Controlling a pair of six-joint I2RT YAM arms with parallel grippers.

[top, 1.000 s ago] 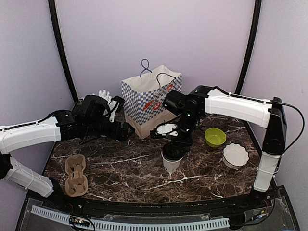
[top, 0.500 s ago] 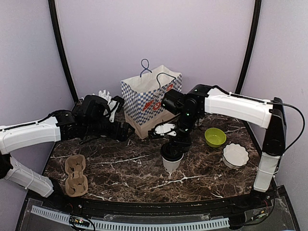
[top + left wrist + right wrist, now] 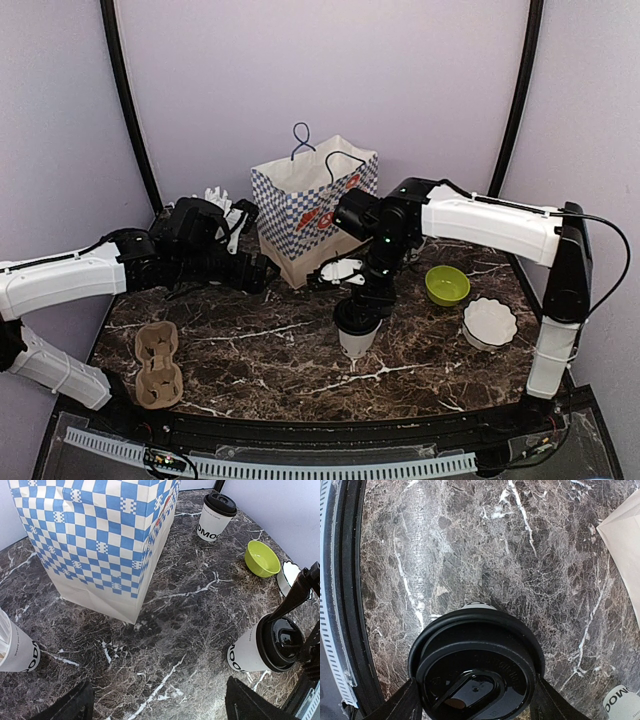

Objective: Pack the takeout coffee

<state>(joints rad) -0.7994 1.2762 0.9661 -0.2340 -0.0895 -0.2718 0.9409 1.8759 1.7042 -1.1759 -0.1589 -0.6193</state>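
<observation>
One takeout coffee cup [image 3: 355, 340], white with a black lid [image 3: 477, 665], is near the table's middle. My right gripper [image 3: 475, 686] is shut on it from above, a finger [image 3: 295, 595] against each side of the lid rim. The same cup [image 3: 245, 655] shows at the right of the left wrist view. A second takeout coffee cup [image 3: 215, 517] stands upright beyond the checked paper bag [image 3: 310, 205]; the right arm hides it in the top view. My left gripper [image 3: 160, 711] is open and empty, well above the marble beside the bag [image 3: 100, 540].
A cardboard cup carrier [image 3: 157, 365] lies at front left. A lime-green bowl [image 3: 447, 285] and a white scalloped bowl [image 3: 490, 322] sit at the right. A cup with straws [image 3: 15, 647] stands behind the left arm. The table's front rail [image 3: 342, 595] runs close to the held cup.
The right gripper with its cup has edged slightly left. The left arm has not moved.
</observation>
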